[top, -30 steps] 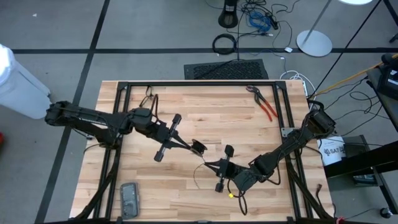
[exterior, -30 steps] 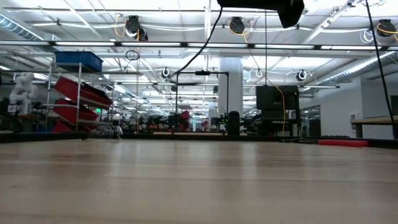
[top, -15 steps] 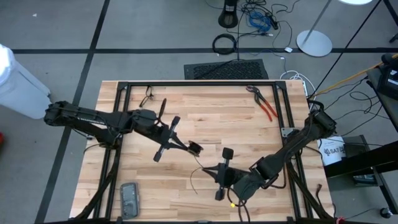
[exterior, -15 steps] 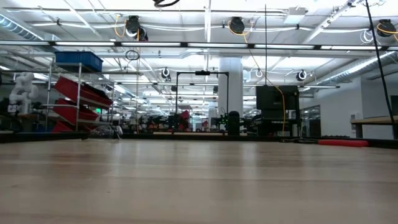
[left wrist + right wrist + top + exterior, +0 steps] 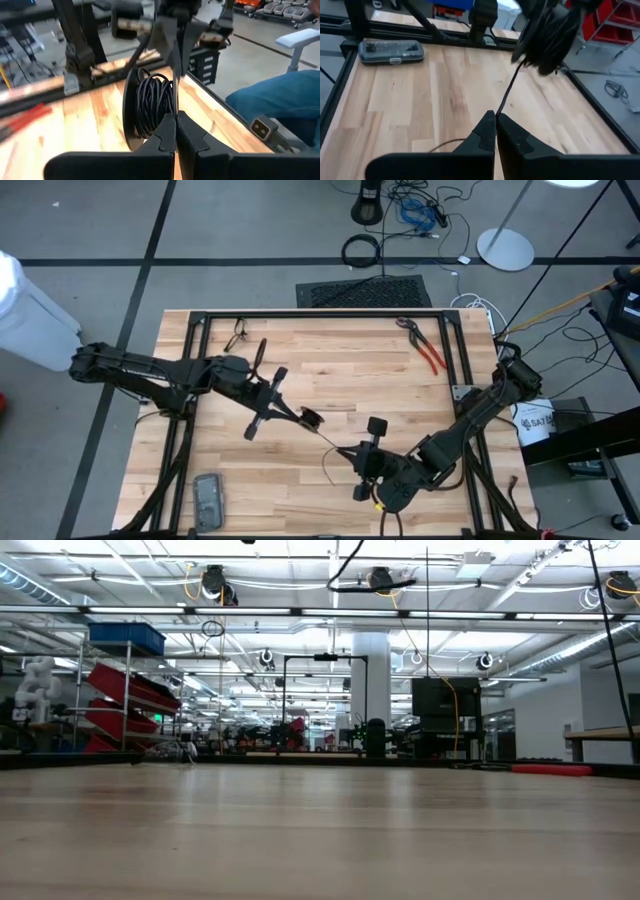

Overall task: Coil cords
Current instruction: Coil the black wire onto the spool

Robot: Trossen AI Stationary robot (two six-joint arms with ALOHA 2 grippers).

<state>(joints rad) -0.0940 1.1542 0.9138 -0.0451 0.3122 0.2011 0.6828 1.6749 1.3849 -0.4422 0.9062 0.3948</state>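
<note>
- Left gripper, at centre frame in the high view, stays clenched on the wound bundle of thin black cord.
- Right gripper, lower centre-right, clenched on the cord's free strand, has risen higher above the table.
- The strand between them now runs tauter over the pale wooden surface, suggesting another loop is underway.

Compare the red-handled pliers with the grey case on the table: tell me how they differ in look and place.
The red-handled pliers are slim, with red handles and dark metal jaws; the grey case is a flat, rounded rectangle.
The pliers lie near the table's far edge on the right arm's side; the case lies by the near edge on the left arm's side.
The pliers sit at a slant; the case lies nearly square to the table edge.
Both rest flat on the wood, clear of both arms.
</note>
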